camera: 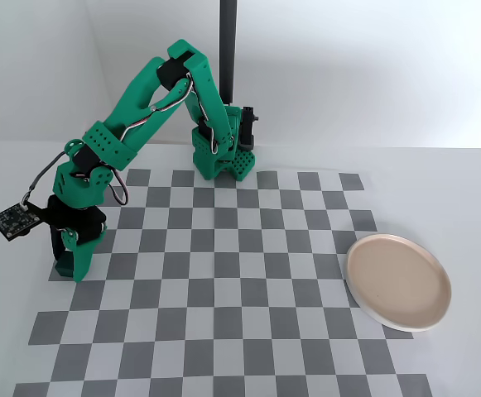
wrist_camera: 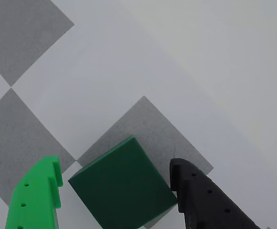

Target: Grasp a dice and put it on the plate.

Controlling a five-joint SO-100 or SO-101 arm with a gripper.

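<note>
In the wrist view the dice (wrist_camera: 124, 186), a plain dark green cube, rests on the checkerboard between my two fingers. It is turned cornerwise to them. My gripper (wrist_camera: 115, 164) is open around it: a strip of board shows between the green finger (wrist_camera: 38, 191) and the cube, while the black finger (wrist_camera: 200, 195) stands close to the cube's right corner. In the fixed view the gripper (camera: 73, 271) is down at the board's left edge and partly hides the dice. The pale beige plate (camera: 397, 281) lies empty at the far right.
The checkerboard mat (camera: 223, 281) covers the white table. The arm's base (camera: 222, 161) stands at the back, in front of a dark post (camera: 228, 50). A small circuit board (camera: 15, 220) juts out left of the wrist.
</note>
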